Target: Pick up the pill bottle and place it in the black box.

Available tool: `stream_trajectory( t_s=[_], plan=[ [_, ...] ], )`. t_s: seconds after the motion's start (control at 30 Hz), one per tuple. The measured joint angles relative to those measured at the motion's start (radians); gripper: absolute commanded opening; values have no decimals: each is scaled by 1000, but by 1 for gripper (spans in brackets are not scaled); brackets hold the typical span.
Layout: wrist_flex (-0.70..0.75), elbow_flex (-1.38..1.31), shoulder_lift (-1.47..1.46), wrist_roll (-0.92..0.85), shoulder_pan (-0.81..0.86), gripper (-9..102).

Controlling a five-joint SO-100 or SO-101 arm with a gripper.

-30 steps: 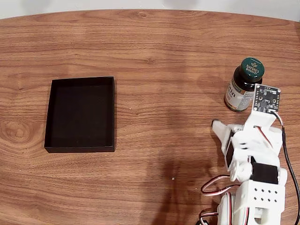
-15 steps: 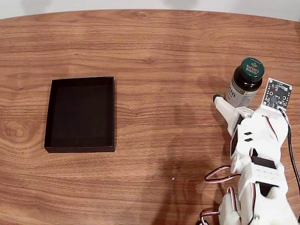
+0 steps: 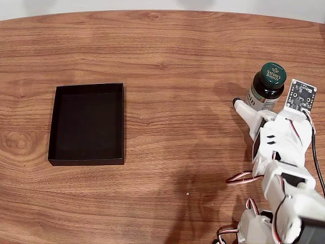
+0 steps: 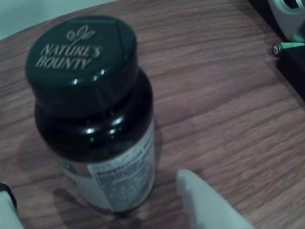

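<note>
Straddling pill bottle (image 4: 95,114), spread-open gripper (image 4: 102,210) in wrist view; black box (image 3: 87,123) fixed-view

The pill bottle (image 3: 266,89) stands upright just at 12 o'clock of the gripper (image 3: 256,113), blocking that way. Toward 9 o'clock bare table (image 3: 177,127) lies open up to the black box (image 3: 87,124).

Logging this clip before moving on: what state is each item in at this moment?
Pill bottle: upright on the table, cap on, not lifted.
Black box: open-topped, empty, flat on the table, far from the bottle.
Gripper: open, fingers either side of the bottle, not closed on it.
</note>
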Motion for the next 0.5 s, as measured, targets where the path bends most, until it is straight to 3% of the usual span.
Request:
stream_trajectory(
  t_s=[0.5],
  plan=[
    [-302,-207,-403,15,-31,41]
  ],
)
